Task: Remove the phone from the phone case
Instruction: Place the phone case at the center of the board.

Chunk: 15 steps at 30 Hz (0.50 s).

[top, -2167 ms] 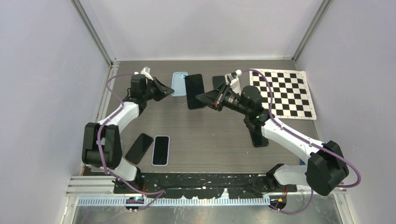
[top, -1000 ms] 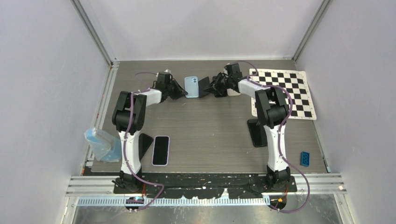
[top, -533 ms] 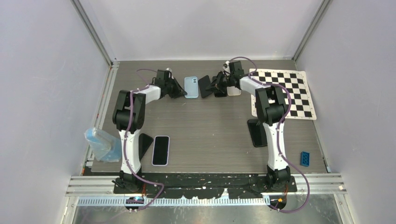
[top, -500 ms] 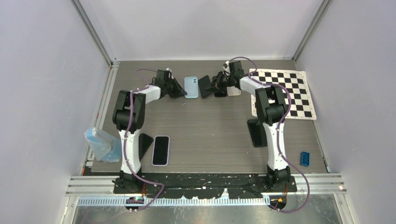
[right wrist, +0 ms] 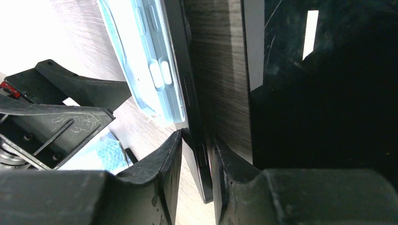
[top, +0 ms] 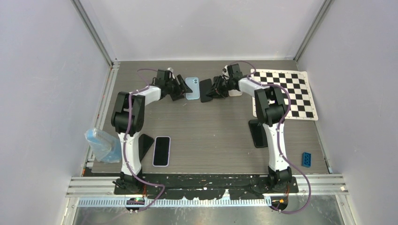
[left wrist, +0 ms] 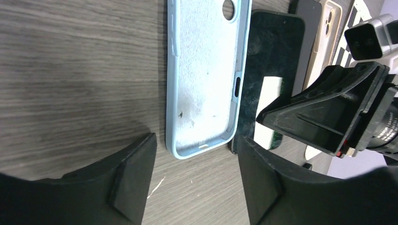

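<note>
The light blue phone case (top: 191, 88) lies empty on the table, inside facing up (left wrist: 204, 79). Right beside it is the black phone (top: 205, 90), out of the case (left wrist: 274, 70). My left gripper (top: 180, 89) sits just left of the case, open, with the end of the case showing between its fingers (left wrist: 195, 187). My right gripper (top: 214, 89) reaches in from the right. In the right wrist view the phone's edge (right wrist: 201, 159) stands between its fingers (right wrist: 165, 173), with a slit of table showing on one side. The case (right wrist: 150, 70) shows beyond the phone.
A beige-cased phone (top: 234, 91) and another dark phone (left wrist: 307, 28) lie behind the right gripper. A checkerboard mat (top: 286, 93) is at the back right. Nearer the bases are a lilac-cased phone (top: 161, 151), black phones (top: 146, 139) (top: 258, 132), a blue bag (top: 101, 145) and a blue brick (top: 307, 159).
My left gripper has opened and let go of the blue case, which now lies flat. The right jaws have widened around the phone's edge. Both arms have come well down.
</note>
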Each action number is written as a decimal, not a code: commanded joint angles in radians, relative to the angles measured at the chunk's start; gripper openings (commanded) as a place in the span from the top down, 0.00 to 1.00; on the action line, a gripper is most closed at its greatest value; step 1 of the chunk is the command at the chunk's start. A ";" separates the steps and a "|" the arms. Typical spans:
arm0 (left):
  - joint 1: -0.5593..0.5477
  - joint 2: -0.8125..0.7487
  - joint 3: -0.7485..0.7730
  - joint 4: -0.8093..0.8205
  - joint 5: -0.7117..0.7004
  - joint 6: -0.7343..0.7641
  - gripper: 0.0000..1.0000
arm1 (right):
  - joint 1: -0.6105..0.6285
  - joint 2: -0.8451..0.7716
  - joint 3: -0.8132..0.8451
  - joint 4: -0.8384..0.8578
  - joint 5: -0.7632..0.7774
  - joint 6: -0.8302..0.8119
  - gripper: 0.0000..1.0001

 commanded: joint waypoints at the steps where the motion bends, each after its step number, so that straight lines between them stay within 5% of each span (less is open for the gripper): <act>1: 0.003 -0.039 -0.062 -0.092 -0.053 0.036 0.31 | 0.040 -0.037 -0.033 -0.159 0.134 -0.061 0.66; 15: 0.008 -0.253 -0.111 -0.257 -0.198 0.146 0.20 | 0.054 -0.094 0.059 -0.283 0.293 -0.229 0.36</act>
